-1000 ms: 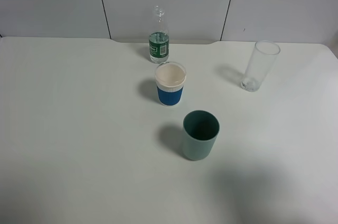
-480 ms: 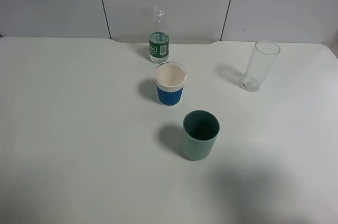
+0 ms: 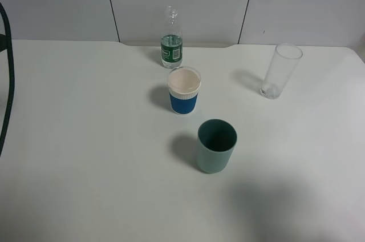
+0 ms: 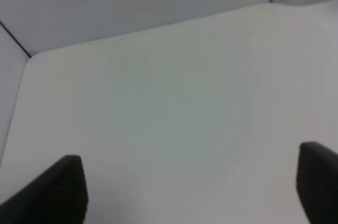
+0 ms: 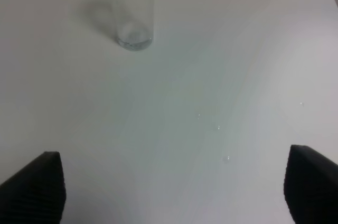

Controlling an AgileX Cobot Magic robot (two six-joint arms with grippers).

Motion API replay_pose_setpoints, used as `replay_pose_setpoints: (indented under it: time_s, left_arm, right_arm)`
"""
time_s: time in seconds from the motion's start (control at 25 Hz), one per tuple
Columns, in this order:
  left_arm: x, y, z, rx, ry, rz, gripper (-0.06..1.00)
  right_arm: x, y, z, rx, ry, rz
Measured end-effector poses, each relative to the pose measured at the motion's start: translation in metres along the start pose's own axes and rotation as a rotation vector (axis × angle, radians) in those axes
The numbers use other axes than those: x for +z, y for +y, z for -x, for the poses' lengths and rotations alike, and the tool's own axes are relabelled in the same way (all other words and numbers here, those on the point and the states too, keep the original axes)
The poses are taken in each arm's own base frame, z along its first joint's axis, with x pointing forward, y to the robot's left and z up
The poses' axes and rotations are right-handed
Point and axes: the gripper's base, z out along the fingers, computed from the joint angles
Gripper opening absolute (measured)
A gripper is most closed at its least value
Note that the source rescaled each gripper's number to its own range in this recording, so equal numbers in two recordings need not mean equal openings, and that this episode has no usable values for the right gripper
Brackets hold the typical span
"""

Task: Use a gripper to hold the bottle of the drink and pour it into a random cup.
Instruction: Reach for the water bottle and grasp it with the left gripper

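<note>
Grey wall panels point(image 3: 182, 2) close off the back of a white bench point(image 3: 85, 139) as seen from the high camera. The plastic bottle point(image 3: 171, 39), clear with a green label band, stands upright at the far edge of the bench, close to the wall. Just in front of it, apart from it, sits the blue-banded paper cup point(image 3: 183, 91), upright with its mouth open. Nearer to the camera stands a grey-green cup point(image 3: 216, 146), and well off to the right a tall glass tumbler point(image 3: 280, 71). A dark cable point(image 3: 7, 82) curves down the left edge; neither end effector shows here.

From the left wrist camera, the left end effector point(image 4: 185, 187) hangs over bare bench with its black fingers point(image 4: 53, 192) spread wide and nothing between them.

From the right wrist camera, the right end effector point(image 5: 174, 187) is likewise spread wide and holds nothing. Ahead of it stands the glass tumbler point(image 5: 132, 12), and a few droplets point(image 5: 217, 127) lie on the bench between.
</note>
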Motion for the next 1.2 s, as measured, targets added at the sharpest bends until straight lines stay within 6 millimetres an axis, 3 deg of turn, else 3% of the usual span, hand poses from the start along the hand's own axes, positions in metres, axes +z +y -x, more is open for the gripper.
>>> replay_pose_setpoints:
  time_s: [0.52,1.2]
  left_arm:
    - [0.052,-0.01,-0.012,0.122,-0.015,-0.075,0.63]
    - [0.107,-0.044,-0.034,0.233,-0.191,-0.357,0.63]
  right_arm:
    - [0.0,0.0,0.0,0.0,0.0,0.0]
    - [0.0,0.0,0.0,0.0,0.0,0.0]
